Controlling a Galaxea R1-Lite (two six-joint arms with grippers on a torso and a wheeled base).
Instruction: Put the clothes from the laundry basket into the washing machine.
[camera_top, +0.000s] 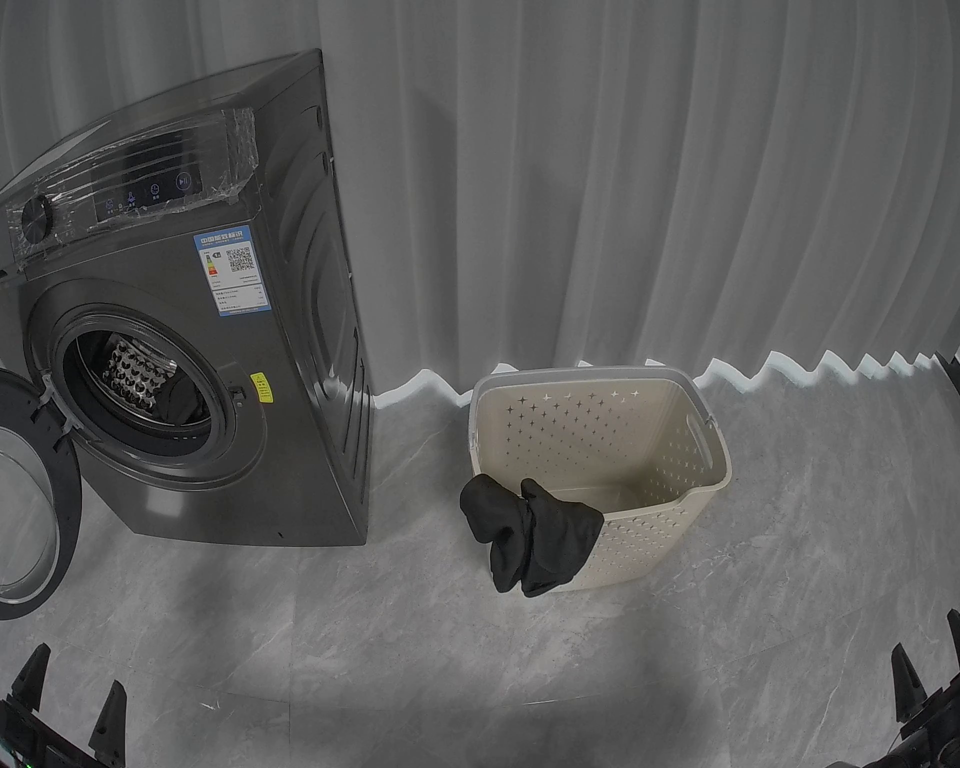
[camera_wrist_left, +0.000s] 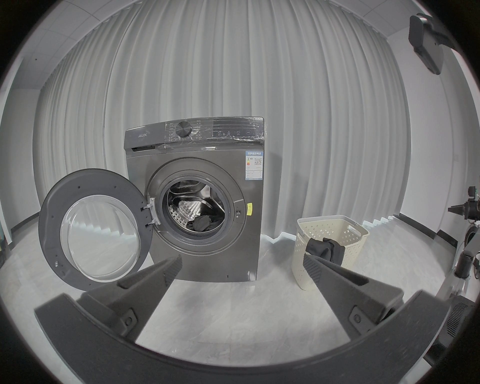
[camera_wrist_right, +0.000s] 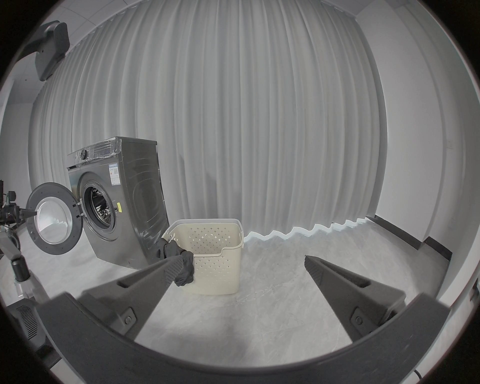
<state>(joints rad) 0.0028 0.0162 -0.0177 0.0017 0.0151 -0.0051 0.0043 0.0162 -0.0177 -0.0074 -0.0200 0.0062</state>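
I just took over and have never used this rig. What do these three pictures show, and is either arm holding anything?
This is a wheeled robot with two arms. The head view looks down from its head; each wrist view looks out past that arm's own jaws. On the floor stand a washing machine, its door swung open, and a laundry basket beside it. A black garment hangs over the basket's near rim; another dark piece lies in the drum. The left jaws and right jaws both stand open, holding nothing.
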